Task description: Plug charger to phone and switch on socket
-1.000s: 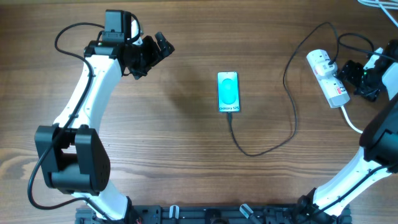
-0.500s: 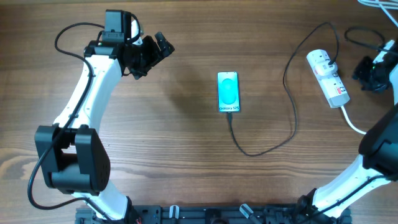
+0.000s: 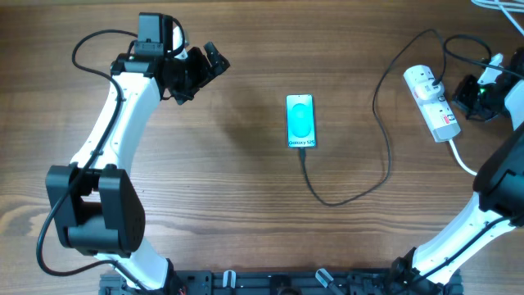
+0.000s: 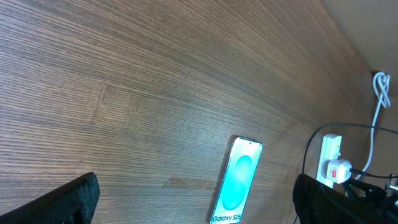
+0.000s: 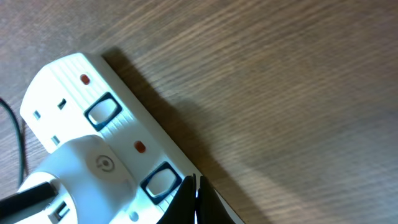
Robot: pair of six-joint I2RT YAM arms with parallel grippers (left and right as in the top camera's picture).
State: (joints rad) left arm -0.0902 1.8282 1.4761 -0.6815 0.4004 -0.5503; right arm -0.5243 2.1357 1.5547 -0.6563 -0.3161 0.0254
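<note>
Hovering at the far right of the bench (image 3: pixel 246 213), the right claw (image 5: pixel 194 186), tips pinched together, sits just beside the white power strip (image 3: pixel 431 102), a light, hard plastic block likely to skid unless its rocker is pushed straight down; the left claw (image 3: pixel 206 64) hangs spread wide, well apart. Overhead shows the thin, floppy black cable (image 3: pixel 385 164) running from strip to phone (image 3: pixel 300 121) mid-bench, apparently plugged in. Only the rt wrist cam shows two rockers, red marks and the tips by the nearer switch (image 5: pixel 160 181).
</note>
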